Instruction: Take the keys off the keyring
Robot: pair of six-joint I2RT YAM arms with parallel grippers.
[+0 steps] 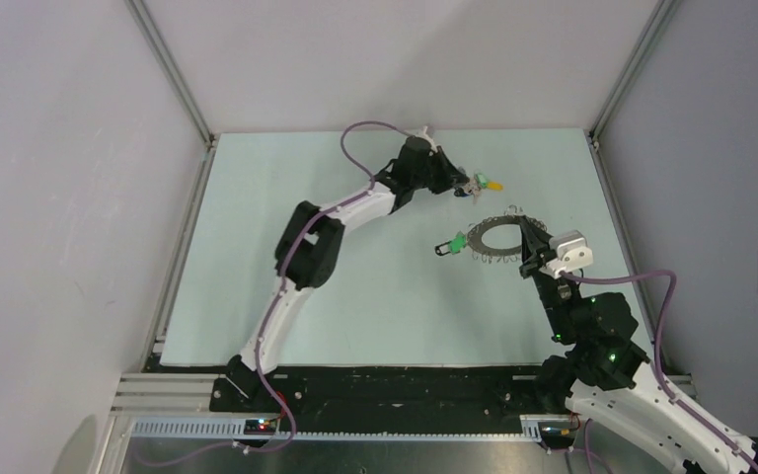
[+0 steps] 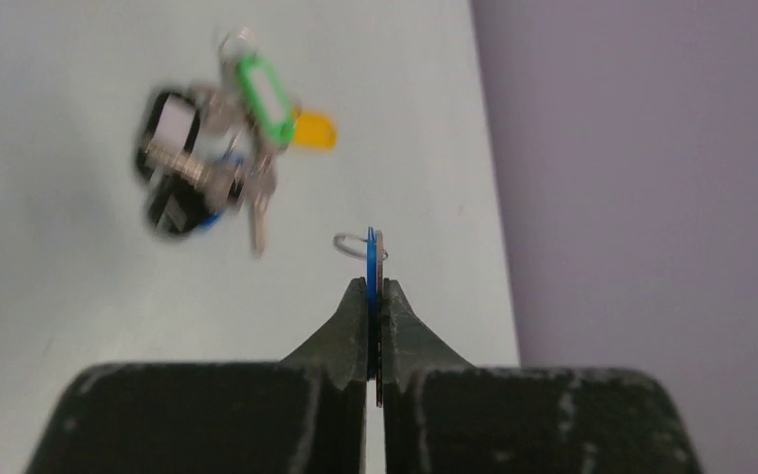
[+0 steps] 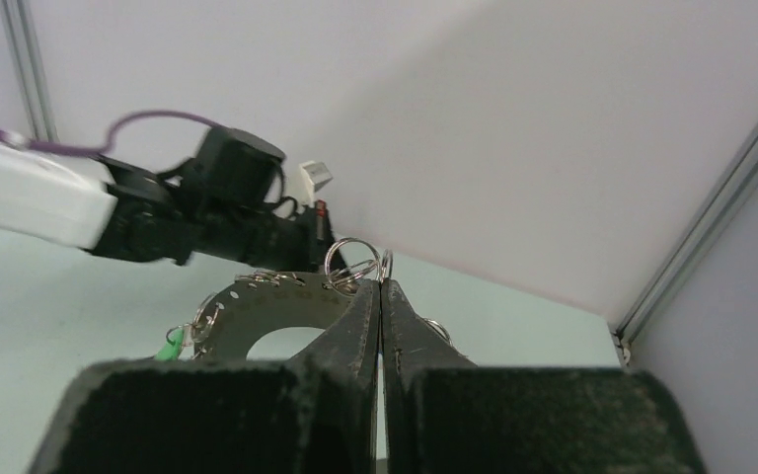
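Grips: squeezing the left gripper (image 2: 376, 288) shut on a blue key (image 2: 371, 262) held edge-on, just short of the loose bunch (image 2: 217, 158) near the table's (image 1: 355, 296) far edge. Clamping the right gripper (image 3: 380, 288) on the keyring's (image 3: 247, 306) rim, right-middle of the table, small wire rings fringing it.

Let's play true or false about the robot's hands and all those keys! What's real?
The left gripper pinches a thin blue tag with a small silver ring. True.
The right gripper hangs open. False: it is shut on the edge of the large silver metal keyring.
The loose clump of coloured keys lies on the pale green table. True.
The yellow plastic tag hangs on the keyring. False: it lies in the clump.
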